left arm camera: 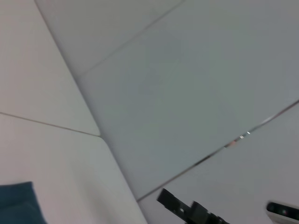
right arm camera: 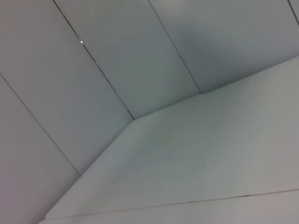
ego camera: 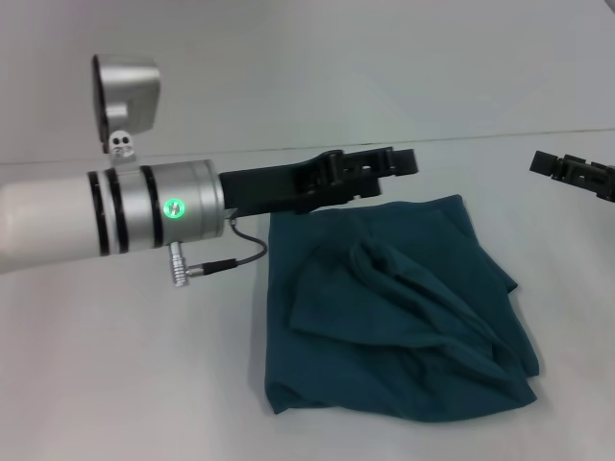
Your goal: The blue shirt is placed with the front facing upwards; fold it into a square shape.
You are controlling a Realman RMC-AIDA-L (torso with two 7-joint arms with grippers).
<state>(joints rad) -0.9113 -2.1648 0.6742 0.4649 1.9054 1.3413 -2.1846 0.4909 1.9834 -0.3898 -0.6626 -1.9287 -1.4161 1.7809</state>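
Observation:
The blue shirt (ego camera: 394,307) lies on the white table in the head view as a rough, rumpled square, plain teal side up, with loose folds bunched across its middle. My left gripper (ego camera: 404,161) hovers just beyond the shirt's far edge and holds none of the cloth. My right gripper (ego camera: 540,163) hangs off to the far right, away from the shirt. In the left wrist view, one corner of the shirt (left arm camera: 16,205) shows, with my right gripper (left arm camera: 163,198) farther off. The right wrist view shows only table and wall.
My left arm's silver forearm (ego camera: 106,216) reaches across the left of the table, a cable (ego camera: 235,254) dangling by the shirt's far left corner. A seam crosses the white table (ego camera: 135,375) just behind the grippers.

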